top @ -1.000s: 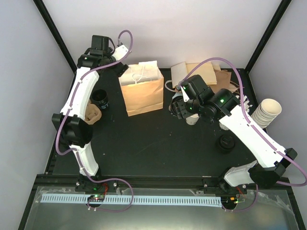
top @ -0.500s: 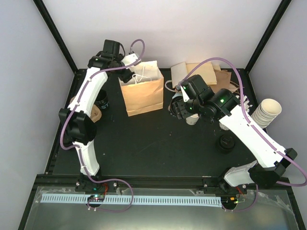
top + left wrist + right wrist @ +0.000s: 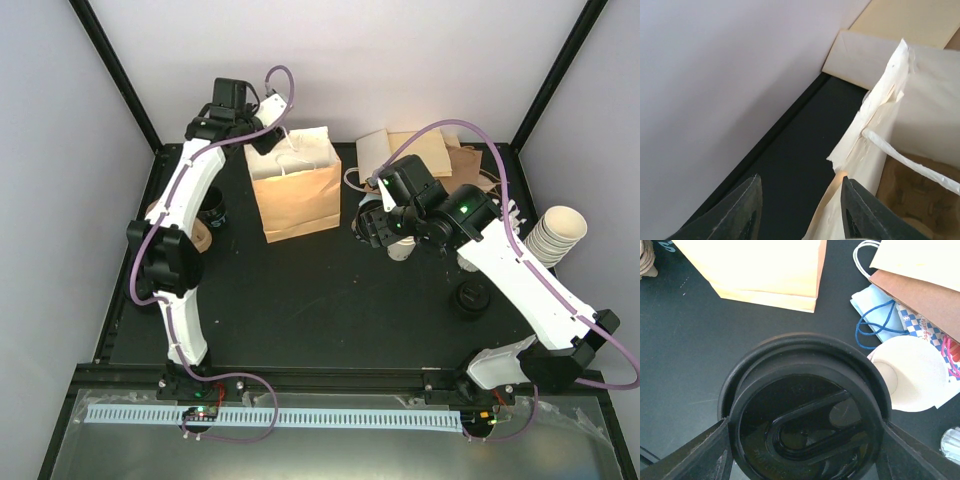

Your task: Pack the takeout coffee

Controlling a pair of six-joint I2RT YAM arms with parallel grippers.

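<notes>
Nearest on the black table top (image 3: 330, 310), right of centre, a small black round object (image 3: 470, 298) sits alone; lid or cup, cannot tell. Just beyond it the right gripper (image 3: 380, 226) points down and holds the takeout coffee (image 3: 402, 250), a small dark cup with a black round plastic lid (image 3: 802, 420). In the wrist view both dark fingers (image 3: 700, 460) press on opposite sides of the lid rim, jaws spread wide around it. Whether the cup base touches the table, cannot tell. The coffee is right of the brown paper bag (image 3: 297, 200), apart from it, not inside. By the right table edge is a stack of lidless cream paper cups (image 3: 555, 235). On the left, brown pulp cup trays (image 3: 193, 240) lie partly behind the left arm, with a dark round cup (image 3: 210, 207) just beyond them. The bag stands upright at centre-left, mouth open, with a white twisted-paper handle (image 3: 910, 160) across the opening. The left gripper (image 3: 800, 192) is at the bag's far-left top corner, jaws apart. The creased rim edge (image 3: 840, 172) lies between the fingers, not pinched. Farthest, flat tan and brown paper bags (image 3: 425, 150) lie piled at the far right corner.
</notes>
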